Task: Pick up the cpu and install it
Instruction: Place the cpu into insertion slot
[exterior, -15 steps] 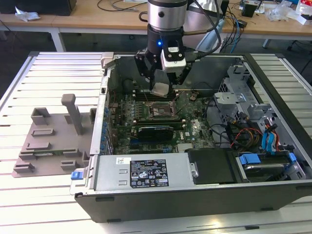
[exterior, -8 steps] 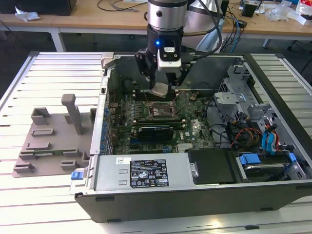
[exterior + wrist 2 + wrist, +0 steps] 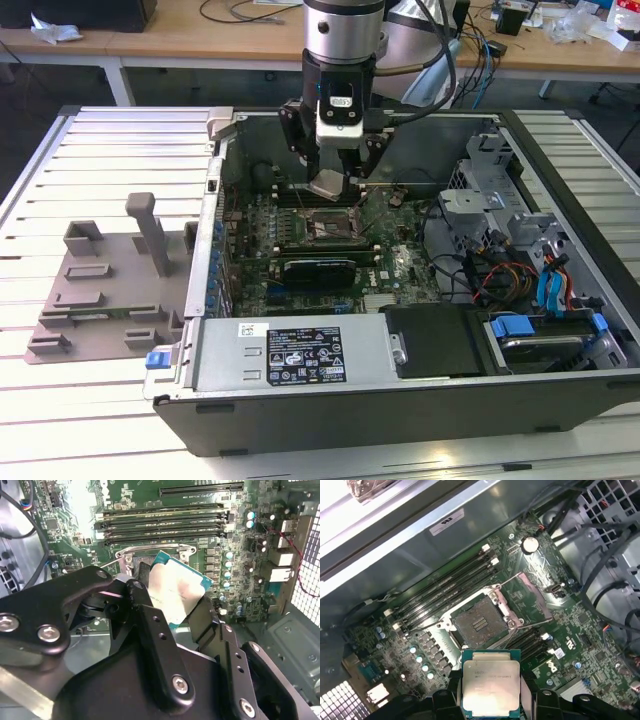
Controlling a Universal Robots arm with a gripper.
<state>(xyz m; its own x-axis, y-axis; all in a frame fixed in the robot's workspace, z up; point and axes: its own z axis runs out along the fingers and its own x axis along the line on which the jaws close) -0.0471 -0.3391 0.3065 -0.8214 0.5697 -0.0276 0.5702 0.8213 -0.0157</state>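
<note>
My gripper hangs inside the open computer case, shut on the cpu, a small flat square chip with a silvery top and a teal-green edge. In the second wrist view the cpu sits tilted between the black fingers, held by its edges. The open motherboard socket lies a short way beyond the chip, its metal frame and lever lifted. In the exterior view the socket is just below the gripper, with a gap between chip and socket.
Memory slots run along both sides of the socket. A graphics card, drive cage and bundled cables fill the case. A grey plastic tray lies on the slatted table at the exterior view's left.
</note>
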